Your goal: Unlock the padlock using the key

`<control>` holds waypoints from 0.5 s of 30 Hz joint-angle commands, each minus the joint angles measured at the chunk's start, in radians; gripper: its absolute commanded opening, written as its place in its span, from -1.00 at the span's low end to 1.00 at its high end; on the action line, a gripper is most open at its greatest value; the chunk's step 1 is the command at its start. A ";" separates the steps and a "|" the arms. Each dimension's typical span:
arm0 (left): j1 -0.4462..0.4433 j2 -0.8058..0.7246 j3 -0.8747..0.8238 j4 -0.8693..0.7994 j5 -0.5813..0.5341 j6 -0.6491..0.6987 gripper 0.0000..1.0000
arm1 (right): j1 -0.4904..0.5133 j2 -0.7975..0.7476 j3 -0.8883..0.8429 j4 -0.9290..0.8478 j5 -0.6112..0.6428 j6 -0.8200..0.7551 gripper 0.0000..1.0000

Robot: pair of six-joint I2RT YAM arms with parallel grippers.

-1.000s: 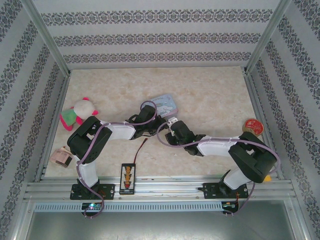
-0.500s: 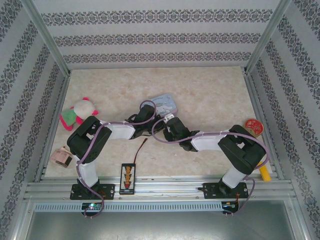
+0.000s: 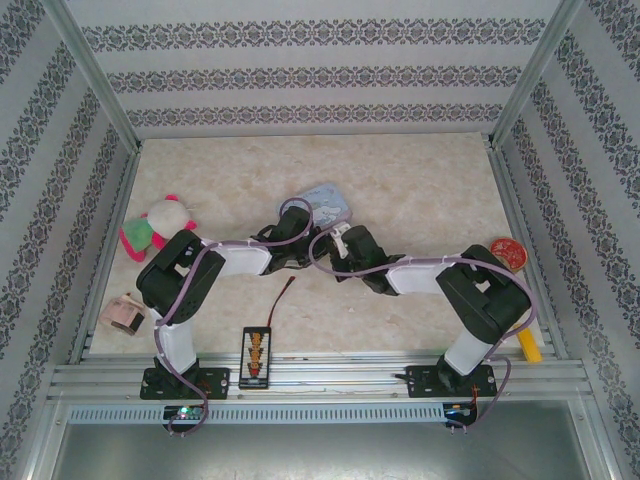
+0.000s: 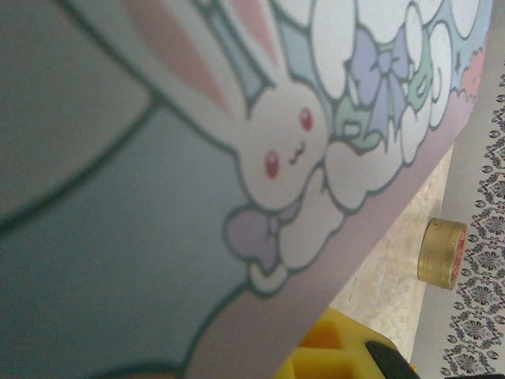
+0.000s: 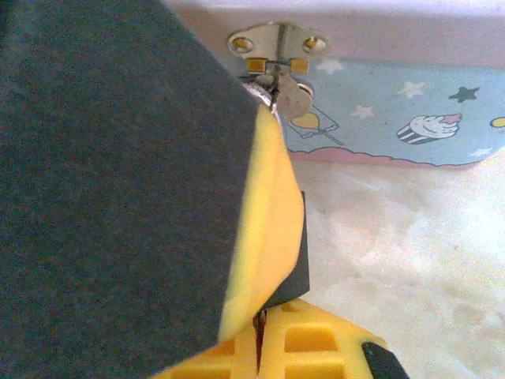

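Note:
The light-blue tin sits tilted at mid-table. My left gripper is shut on its near-left edge. In the left wrist view its bunny lid looms close, with one yellow finger below it. My right gripper is at the tin's near side with its fingers pressed together. A thin silvery piece, the key, pokes from the fingertips and touches the tin's metal hasp. The padlock's dark body is hidden behind my right finger.
A plush toy lies at the left and a pink object near the left rail. The black strip with orange marks and a red-tipped wire are near the front. A round red-gold tin stands at the right.
My right arm has moved slightly forward, bringing its gripper up against the tin's near side. The tin has shifted slightly up and left. The left arm has hardly moved.

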 commanded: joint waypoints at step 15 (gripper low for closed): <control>-0.003 -0.004 -0.005 0.000 0.109 -0.004 -0.46 | -0.172 0.109 0.067 0.055 -0.528 0.172 -1.00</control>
